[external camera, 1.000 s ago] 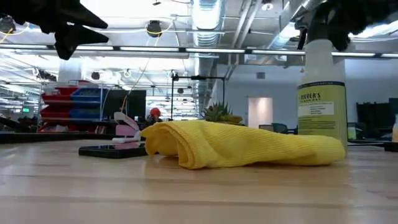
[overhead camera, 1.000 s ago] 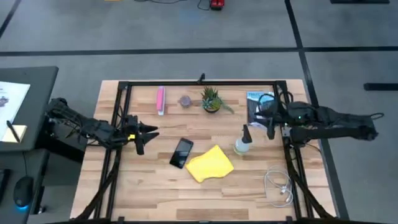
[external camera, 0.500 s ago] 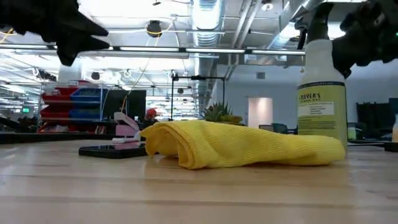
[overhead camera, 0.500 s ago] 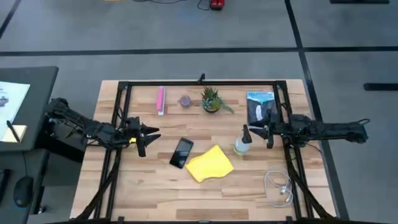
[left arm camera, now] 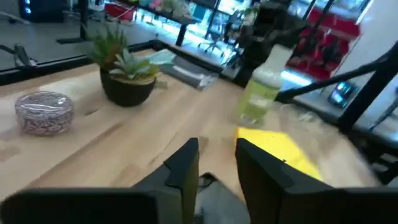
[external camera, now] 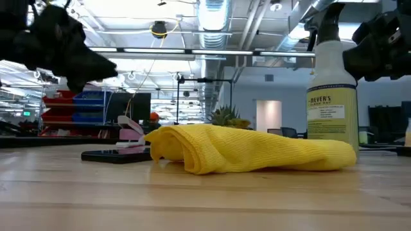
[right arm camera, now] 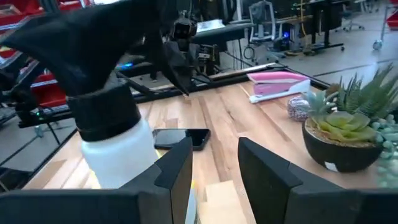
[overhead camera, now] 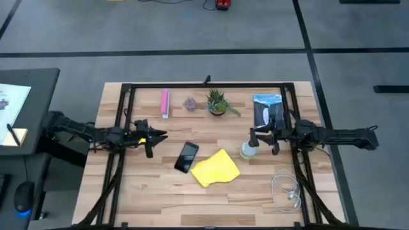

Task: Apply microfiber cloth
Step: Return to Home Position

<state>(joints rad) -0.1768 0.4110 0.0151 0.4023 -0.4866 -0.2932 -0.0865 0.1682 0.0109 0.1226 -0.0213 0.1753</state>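
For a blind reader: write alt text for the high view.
A crumpled yellow microfiber cloth lies on the wooden table between a black phone and a spray bottle. The left gripper and right gripper hover open and empty at either side.

At nine o'clock of the table [overhead camera: 160, 191], the left arm [overhead camera: 89, 133] is all matte black: slim links strung between chunkier, knuckled joints, lumpy with housings near its base. Right behind the left gripper [overhead camera: 156, 135] there's a small flash of yellow, the only colour on it. Across at three o'clock the right arm [overhead camera: 332, 134] is the same dark build, long and narrow, with a thin cable [overhead camera: 372, 128] arcing off its far end. The right gripper [overhead camera: 254, 135] sits on a blocky black head. Close up, its fingers [right arm camera: 177, 171] are flat, angular black slabs with bevelled edges, plain and unmarked, and the left pair [left arm camera: 185, 167] looks identical.
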